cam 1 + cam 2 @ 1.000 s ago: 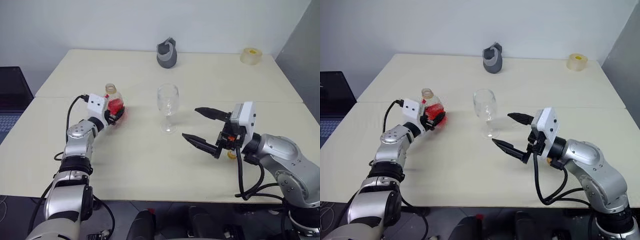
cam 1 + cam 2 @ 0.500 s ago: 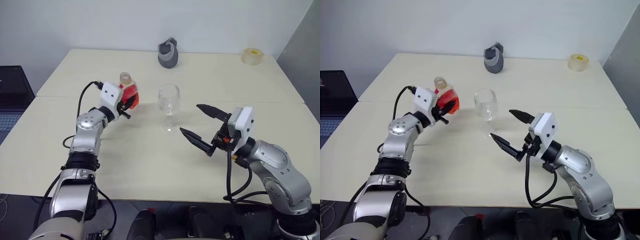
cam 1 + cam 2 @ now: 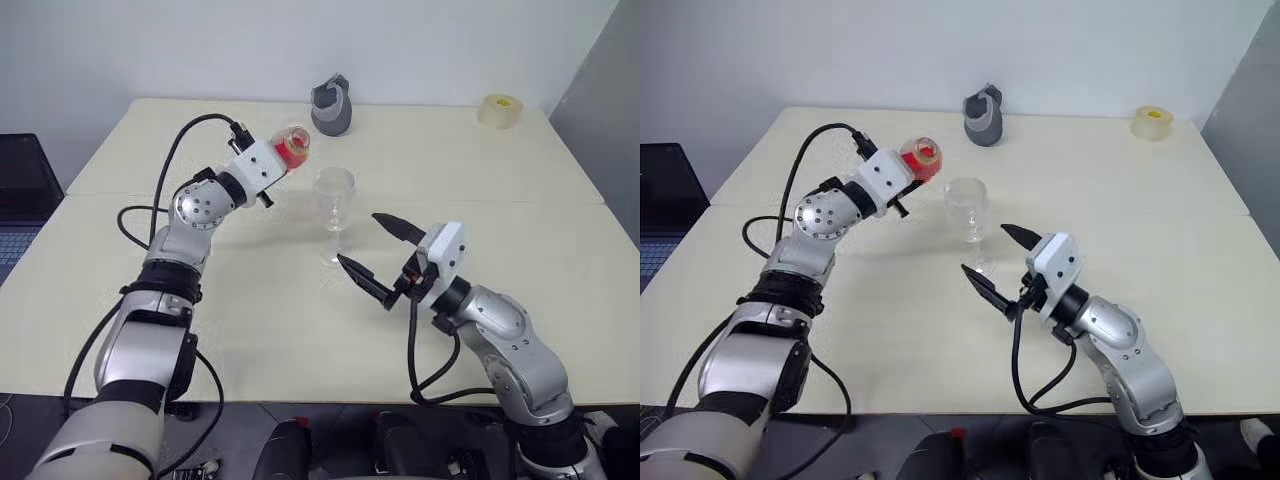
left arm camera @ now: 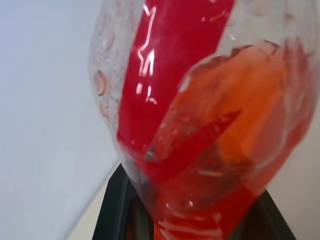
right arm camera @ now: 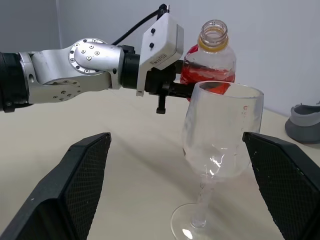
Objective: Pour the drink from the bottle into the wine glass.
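Note:
My left gripper (image 3: 276, 162) is shut on the bottle (image 3: 294, 148), held in the air just left of the wine glass (image 3: 333, 199) and level with its rim. The bottle (image 5: 212, 60) stands nearly upright with its neck open, and the red drink (image 4: 200, 125) fills its lower body. On the table the wine glass (image 5: 222, 135) stands upright with an empty-looking bowl. My right gripper (image 3: 357, 238) is open just right of the glass stem, well above the table, and its fingers (image 5: 75, 185) stand wide on either side of the glass without touching it.
A grey object (image 3: 330, 108) sits at the table's far edge behind the glass. A roll of tape (image 3: 500, 110) lies at the far right corner. A dark laptop (image 3: 20, 200) shows past the table's left side.
My left gripper has lifted the bottle off the table and carried it up and right to beside the glass rim. The open right gripper has edged left toward the glass.

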### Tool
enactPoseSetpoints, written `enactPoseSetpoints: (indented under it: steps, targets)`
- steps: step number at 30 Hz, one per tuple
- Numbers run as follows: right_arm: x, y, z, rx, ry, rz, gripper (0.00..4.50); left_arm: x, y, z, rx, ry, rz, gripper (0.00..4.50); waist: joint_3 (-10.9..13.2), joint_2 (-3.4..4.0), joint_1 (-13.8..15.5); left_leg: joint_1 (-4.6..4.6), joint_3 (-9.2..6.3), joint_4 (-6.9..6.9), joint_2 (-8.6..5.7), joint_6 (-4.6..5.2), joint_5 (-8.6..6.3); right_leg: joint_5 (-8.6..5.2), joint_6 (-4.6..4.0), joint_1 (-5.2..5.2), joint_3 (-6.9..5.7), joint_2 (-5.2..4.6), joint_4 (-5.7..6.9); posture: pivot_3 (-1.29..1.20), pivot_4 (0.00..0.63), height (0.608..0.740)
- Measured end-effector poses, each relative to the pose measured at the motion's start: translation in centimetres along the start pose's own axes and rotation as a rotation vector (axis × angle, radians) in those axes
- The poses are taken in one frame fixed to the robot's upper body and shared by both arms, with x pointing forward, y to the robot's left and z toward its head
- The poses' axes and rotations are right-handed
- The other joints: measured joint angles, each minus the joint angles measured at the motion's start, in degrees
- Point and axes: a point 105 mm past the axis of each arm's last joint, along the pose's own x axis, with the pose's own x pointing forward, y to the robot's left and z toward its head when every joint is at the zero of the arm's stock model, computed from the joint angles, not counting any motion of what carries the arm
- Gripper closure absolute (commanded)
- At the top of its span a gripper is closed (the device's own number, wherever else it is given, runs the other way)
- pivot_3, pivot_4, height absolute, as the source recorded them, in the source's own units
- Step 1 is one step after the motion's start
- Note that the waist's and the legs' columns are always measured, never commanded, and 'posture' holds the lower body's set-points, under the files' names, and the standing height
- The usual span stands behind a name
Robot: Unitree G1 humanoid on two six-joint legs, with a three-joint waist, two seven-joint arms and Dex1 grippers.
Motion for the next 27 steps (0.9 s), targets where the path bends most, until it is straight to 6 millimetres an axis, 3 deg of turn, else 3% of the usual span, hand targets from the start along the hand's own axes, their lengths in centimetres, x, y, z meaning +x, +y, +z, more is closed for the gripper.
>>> enactPoseSetpoints:
  steps: [14,27]
  targets:
    - [-0.1,-0.1,-0.6,0.006,0.034,-0.013,0.0,0.4,0.6,1.1,0.321,-0.057,-0.015,3.58,0.0,0.0,0.0,0.0,0.01,0.0,-0.02,0.0,0.0,0.0,0.0,-0.01,-0.01,0.0,0.02,0.0,0.15,0.74]
    - [-1.5,0.4,-1.9,0.048,0.066,-0.025,0.0,1.1,1.0,2.2,0.466,-0.094,-0.007,3.6,0.0,0.0,0.0,0.01,0.07,0.01,-0.02,0.0,0.0,0.0,0.01,-0.01,-0.01,0.0,0.03,0.0,0.15,0.74]
